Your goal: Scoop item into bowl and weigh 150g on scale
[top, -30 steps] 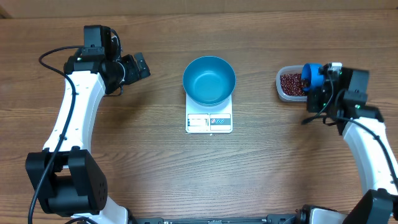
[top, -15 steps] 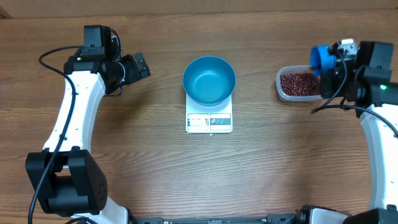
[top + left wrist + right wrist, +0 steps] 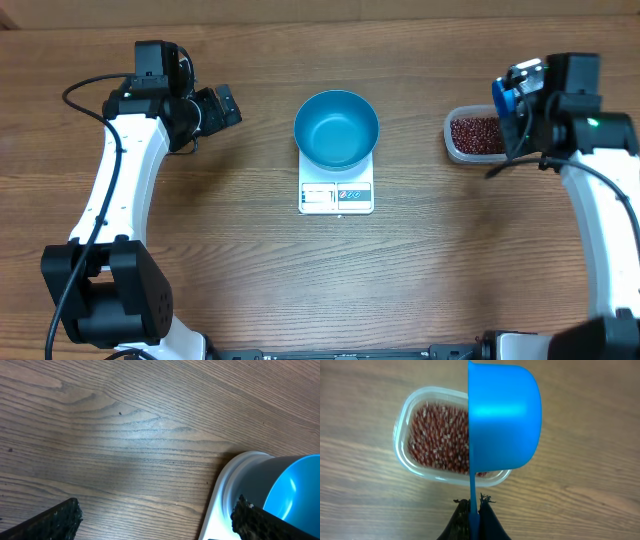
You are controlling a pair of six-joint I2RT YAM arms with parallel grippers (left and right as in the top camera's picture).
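The right gripper (image 3: 474, 510) pinches the handle of the blue scoop (image 3: 505, 425), whose cup is turned on edge over the clear tub (image 3: 401, 447) of red-brown beans (image 3: 437, 435). The blue bowl (image 3: 336, 128) sits empty on the white scale (image 3: 336, 196). The left gripper (image 3: 218, 107), jaws spread, holds nothing and hangs well left of the bowl.

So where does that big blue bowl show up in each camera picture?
Overhead: blue bowl in the centre, on the white scale.
Left wrist: the bowl in the lower right corner, cut off.
Right wrist: not in it.
Shared landmark: the scale beneath it.
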